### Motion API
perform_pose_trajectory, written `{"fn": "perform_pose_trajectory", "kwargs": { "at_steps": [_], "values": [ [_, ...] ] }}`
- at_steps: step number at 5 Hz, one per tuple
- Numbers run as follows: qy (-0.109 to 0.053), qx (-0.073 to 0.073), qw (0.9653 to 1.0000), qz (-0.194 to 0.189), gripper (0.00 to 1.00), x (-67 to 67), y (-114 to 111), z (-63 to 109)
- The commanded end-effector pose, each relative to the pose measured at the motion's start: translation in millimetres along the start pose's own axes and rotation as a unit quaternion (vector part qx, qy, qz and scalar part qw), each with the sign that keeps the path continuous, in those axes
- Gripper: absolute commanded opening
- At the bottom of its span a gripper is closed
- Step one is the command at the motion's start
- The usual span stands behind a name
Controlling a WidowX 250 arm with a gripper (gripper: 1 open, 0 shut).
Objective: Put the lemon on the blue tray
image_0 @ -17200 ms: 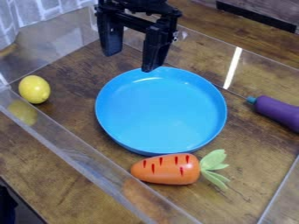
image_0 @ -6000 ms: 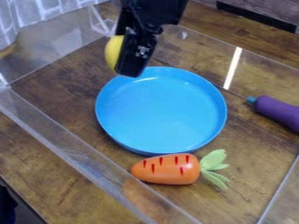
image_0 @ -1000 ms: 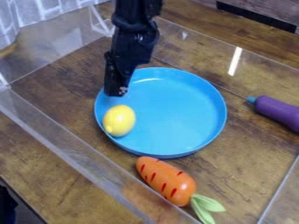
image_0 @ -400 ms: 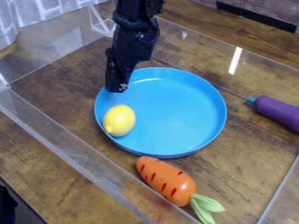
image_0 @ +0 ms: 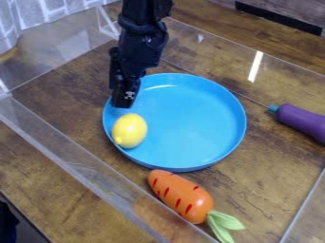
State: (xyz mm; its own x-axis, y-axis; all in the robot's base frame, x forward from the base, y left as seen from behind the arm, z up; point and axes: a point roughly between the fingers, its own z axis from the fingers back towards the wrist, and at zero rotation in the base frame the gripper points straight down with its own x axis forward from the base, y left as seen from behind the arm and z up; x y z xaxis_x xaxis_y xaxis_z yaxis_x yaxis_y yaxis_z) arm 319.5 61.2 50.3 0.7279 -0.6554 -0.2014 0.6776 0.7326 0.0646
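The yellow lemon [image_0: 128,130] lies on the blue tray [image_0: 191,119], near its left rim. My black gripper [image_0: 124,95] points down over that left rim, just behind the lemon and apart from it. Its fingers stand a little apart with nothing between them. The arm rises from it toward the top of the view.
An orange carrot [image_0: 181,196] with green leaves lies in front of the tray. A purple eggplant [image_0: 302,119] sits at the right edge. Clear plastic walls [image_0: 70,157] run along the left and front of the wooden table.
The gripper's fingers have spread apart while the hand kept its place at the tray's left rim. Lemon and carrot have not moved.
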Motion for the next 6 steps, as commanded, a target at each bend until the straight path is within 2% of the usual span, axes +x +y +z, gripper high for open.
{"fn": "perform_pose_trajectory", "kwargs": {
  "at_steps": [1, 2, 3, 4, 5, 6],
  "values": [
    [-0.017, 0.025, 0.9996, 0.002, 1.0, 4.4, 10.2, 8.7],
    [-0.013, 0.032, 0.9994, -0.004, 0.0, 8.1, 10.8, 6.3],
    [-0.013, 0.037, 0.9992, -0.01, 0.0, 10.9, 11.2, 3.2],
    [-0.011, 0.045, 0.9988, -0.015, 1.0, 13.5, 11.6, 2.5],
    [-0.008, 0.052, 0.9985, -0.016, 1.0, 14.2, 12.2, 5.5],
    [-0.007, 0.055, 0.9984, -0.016, 0.0, 14.3, 12.7, 6.0]
  ]
}}
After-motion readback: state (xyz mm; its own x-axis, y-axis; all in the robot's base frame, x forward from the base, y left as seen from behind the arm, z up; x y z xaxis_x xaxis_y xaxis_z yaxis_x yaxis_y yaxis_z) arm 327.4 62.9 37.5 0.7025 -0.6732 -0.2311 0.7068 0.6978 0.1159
